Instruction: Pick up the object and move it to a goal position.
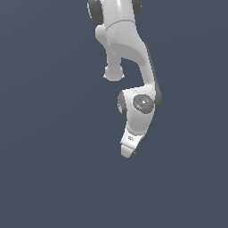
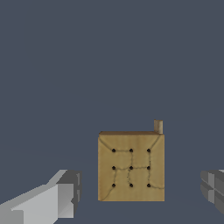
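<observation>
In the wrist view the object, a tan-brown flat square block with a grid of dark dots and a small peg at one corner, lies on the grey floor between my two fingers. My gripper is open, with clear gaps on both sides of the block. In the exterior view the white arm reaches down and the gripper hides nearly all of the block; only a tiny brown speck shows at its tip.
A plain dark grey floor surrounds the arm in both views. No other objects or edges show.
</observation>
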You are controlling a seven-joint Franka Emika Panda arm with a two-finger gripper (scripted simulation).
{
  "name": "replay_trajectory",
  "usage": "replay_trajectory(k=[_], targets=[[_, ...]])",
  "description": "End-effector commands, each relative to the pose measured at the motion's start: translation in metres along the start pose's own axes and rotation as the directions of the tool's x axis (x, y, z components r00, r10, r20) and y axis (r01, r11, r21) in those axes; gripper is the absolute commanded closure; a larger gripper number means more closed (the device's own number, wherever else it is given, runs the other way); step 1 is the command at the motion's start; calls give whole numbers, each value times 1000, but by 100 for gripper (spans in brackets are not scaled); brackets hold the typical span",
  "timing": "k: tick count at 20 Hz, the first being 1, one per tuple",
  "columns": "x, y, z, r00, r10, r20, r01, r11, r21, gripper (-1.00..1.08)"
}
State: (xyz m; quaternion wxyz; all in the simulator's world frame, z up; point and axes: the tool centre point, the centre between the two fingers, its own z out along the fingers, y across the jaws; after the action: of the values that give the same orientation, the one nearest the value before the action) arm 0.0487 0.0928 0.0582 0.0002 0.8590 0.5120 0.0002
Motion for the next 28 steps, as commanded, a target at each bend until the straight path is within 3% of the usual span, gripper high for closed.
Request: replay_trajectory(k=[1, 13, 14, 28], targets=[[0, 0, 7, 1000, -1, 1, 1, 1000, 1, -92], [0, 0, 48, 1000, -5, 0, 5, 1000, 0, -92], [0, 0, 48, 1000, -5, 0, 5, 1000, 0, 108], [-3, 4, 42, 1000, -4, 0, 4, 1000, 0, 108]])
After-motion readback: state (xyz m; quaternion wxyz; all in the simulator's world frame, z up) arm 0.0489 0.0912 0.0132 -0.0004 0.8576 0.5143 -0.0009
